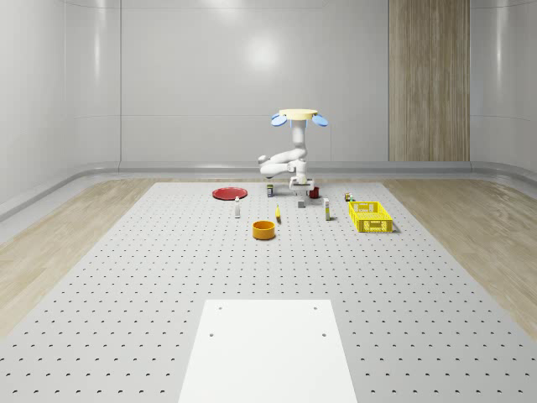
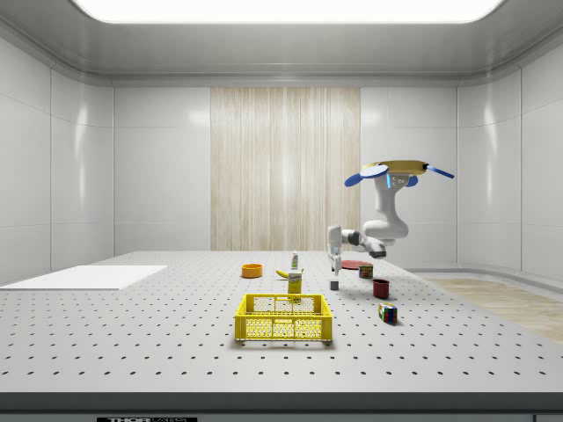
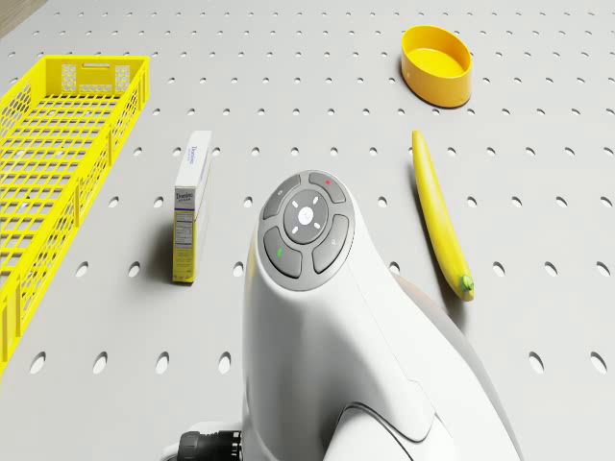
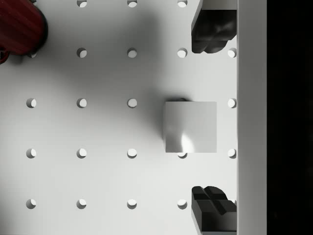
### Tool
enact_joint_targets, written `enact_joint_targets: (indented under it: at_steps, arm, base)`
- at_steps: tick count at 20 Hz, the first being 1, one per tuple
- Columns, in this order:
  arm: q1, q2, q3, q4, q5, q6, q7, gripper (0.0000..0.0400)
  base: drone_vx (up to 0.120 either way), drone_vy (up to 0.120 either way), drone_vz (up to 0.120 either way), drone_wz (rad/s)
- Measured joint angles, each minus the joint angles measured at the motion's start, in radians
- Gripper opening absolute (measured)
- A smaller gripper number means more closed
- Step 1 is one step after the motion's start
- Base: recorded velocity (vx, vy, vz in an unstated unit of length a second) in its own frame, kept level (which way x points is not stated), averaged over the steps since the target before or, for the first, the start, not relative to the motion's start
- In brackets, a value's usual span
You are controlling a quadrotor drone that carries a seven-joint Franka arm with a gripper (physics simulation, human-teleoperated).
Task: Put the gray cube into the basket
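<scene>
The gray cube [image 4: 190, 126] sits on the perforated table, and my gripper [image 4: 211, 120] hangs open just above it, one dark fingertip [image 4: 210, 32] on each side and clear of the cube. In the side view the gripper [image 2: 334, 264] points straight down over the cube [image 2: 334, 284]. The drone [image 1: 298, 117] hovers above the far middle of the table, its arm bent down to the gripper [image 1: 300, 190] over the cube [image 1: 301, 202]. The yellow basket [image 1: 370, 216] stands to the whole-scene view's right of the cube, and it is also seen in the side view [image 2: 283, 318] and the drone view [image 3: 58, 144].
A red mug [image 4: 19, 27] stands close to the cube. A banana [image 3: 440, 216], an orange bowl [image 3: 437, 65] and a small upright box [image 3: 192, 206] lie toward the near side. A red plate [image 1: 229, 193], a colored puzzle cube [image 2: 387, 312] and a white panel [image 1: 268, 353] are also on the table.
</scene>
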Motion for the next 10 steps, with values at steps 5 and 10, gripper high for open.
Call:
enact_joint_targets:
  at_steps: [5, 10]
  arm:
    - [-0.003, -0.027, -0.012, 0.004, -0.005, 0.03, 0.003, 0.04]
    - [0.006, -0.057, -0.046, 0.011, -0.031, 0.071, -0.009, 0.04]
  base:
    - [0.0, 0.0, -0.064, 0.0]
    - [0.0, 0.0, 0.0, 0.0]
